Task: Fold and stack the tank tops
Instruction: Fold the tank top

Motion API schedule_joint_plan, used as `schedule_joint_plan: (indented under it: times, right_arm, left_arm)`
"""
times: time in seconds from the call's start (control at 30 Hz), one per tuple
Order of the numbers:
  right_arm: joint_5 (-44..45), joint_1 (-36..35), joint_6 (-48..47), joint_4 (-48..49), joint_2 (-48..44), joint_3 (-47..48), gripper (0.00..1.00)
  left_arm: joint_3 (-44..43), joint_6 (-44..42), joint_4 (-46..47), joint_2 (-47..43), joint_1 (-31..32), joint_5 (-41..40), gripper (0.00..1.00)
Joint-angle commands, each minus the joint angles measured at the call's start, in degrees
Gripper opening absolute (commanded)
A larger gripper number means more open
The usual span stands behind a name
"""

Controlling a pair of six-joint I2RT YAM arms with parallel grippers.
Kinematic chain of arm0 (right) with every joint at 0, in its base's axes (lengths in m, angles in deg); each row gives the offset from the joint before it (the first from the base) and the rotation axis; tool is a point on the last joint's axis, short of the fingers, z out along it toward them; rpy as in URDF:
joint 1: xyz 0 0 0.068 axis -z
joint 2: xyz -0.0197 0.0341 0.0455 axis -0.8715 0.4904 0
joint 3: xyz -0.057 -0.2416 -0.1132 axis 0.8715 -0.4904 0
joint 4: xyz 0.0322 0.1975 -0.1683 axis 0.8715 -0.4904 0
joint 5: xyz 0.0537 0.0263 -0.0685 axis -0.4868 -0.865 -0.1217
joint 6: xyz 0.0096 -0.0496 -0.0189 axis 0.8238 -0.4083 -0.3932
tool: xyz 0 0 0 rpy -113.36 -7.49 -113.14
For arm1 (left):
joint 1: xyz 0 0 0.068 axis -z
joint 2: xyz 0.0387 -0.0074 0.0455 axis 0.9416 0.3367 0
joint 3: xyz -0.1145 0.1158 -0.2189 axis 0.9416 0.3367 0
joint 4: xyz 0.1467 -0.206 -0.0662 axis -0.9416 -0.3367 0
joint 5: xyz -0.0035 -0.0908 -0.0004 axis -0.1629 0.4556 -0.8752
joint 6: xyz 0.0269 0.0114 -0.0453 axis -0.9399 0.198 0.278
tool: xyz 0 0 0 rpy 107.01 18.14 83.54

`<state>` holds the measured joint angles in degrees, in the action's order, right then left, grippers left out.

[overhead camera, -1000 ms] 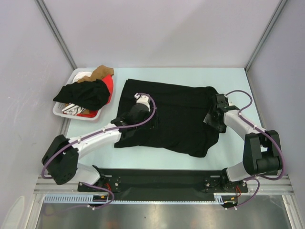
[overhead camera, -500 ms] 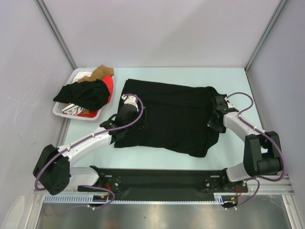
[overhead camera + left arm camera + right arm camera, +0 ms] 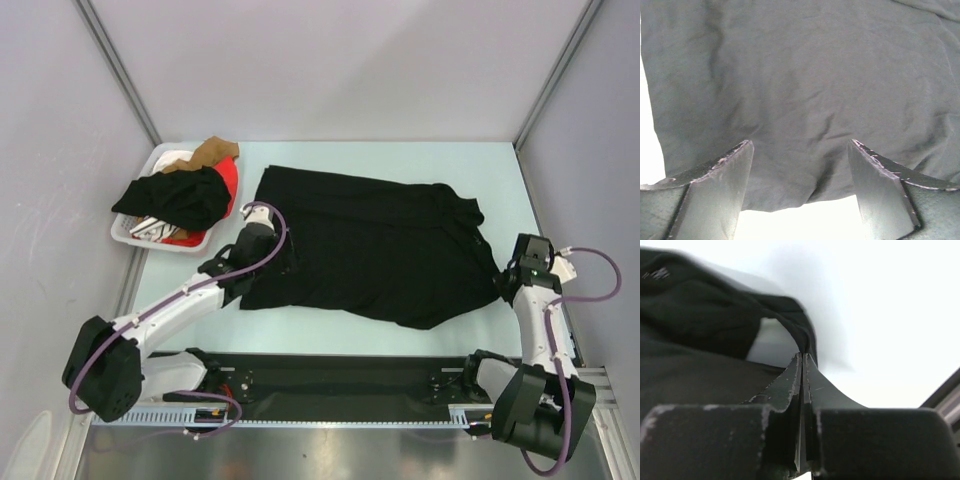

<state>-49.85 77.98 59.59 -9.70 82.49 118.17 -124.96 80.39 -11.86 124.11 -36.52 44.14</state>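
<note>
Both arms are built of white tube-like links joined by chunky black housings. The left arm (image 3: 180,303) has its bulkiest black housing at eight o'clock in the overhead view, and the right arm (image 3: 540,325) has its own at five o'clock. A thin purple cable (image 3: 268,222) runs along the left arm. A second purple cable (image 3: 592,272) arcs off the right arm. Both arms are bolted to a long black base plate (image 3: 340,372) at six o'clock. The left fingers (image 3: 722,192) are dark grey wedges with pale, scuffed edges. The right fingers (image 3: 785,390) have the same dark, nicked faces.
</note>
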Motion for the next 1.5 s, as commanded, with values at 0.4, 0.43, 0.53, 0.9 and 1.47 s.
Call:
schedule_joint_plan:
  times: [0.4,0.43,0.53,0.9,1.47]
  right_arm:
    - [-7.24,10.52,-4.54,5.99,6.63,-1.67,0.64]
    - [-4.89,9.82,-4.37,5.38,5.4,-1.14,0.68]
    - [-1.1,5.43,-4.11,2.65,1.18,0.8,1.0]
    - [4.7,-34.7,8.45,-8.84,-0.76,4.4,0.79]
    - [5.51,-60.5,29.55,-16.16,1.09,-2.36,0.64]
  left_arm:
    - [7.79,-0.51,-8.14,-14.04,-9.18,-1.61,0.92]
    - [8.32,-0.6,-8.22,-14.39,-10.06,-1.17,0.91]
    - [10.43,0.27,-7.97,-15.53,-13.05,1.37,0.92]
    - [15.53,7.48,-7.78,-17.03,-20.35,3.32,0.93]
    - [18.17,14.42,-9.63,-15.45,-20.71,2.79,0.88]
